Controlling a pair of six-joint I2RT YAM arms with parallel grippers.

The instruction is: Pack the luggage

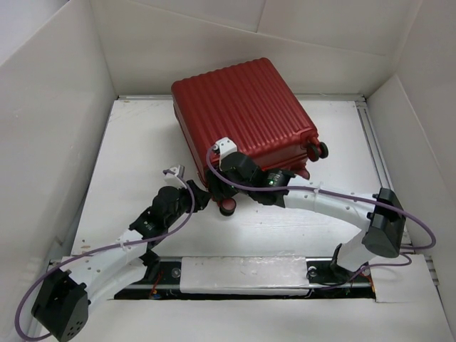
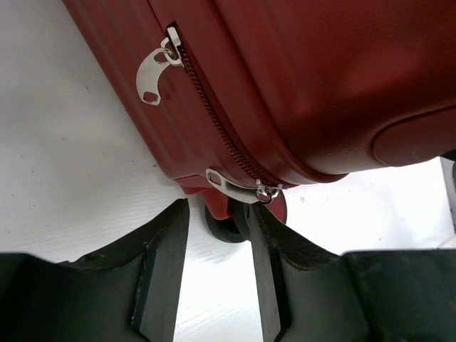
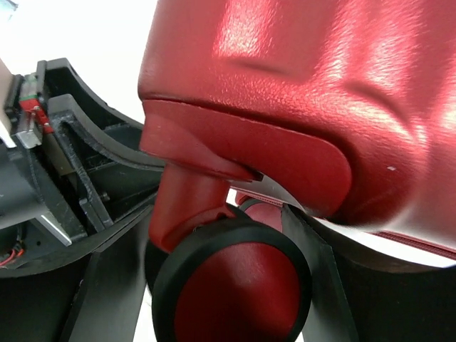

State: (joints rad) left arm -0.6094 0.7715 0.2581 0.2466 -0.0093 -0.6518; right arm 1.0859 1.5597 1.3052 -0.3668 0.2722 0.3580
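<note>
left gripper (image 2: 217,210) parted, empty, below zipper pull (image 2: 239,189) | right gripper (image 3: 214,278) straddling wheel (image 3: 235,296), cannot tell if clenched | risk: luggage (image 1: 246,117) may slide toward 12 o'clock, pull missed

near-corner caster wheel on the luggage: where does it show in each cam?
Top external: wheel centre frame, just below the luggage at its near corner.
Left wrist: wheel lower centre, just under the lower zipper pull.
Right wrist: wheel bottom centre, large in the foreground.
Shared landmark: the luggage's red near corner above it.
</note>
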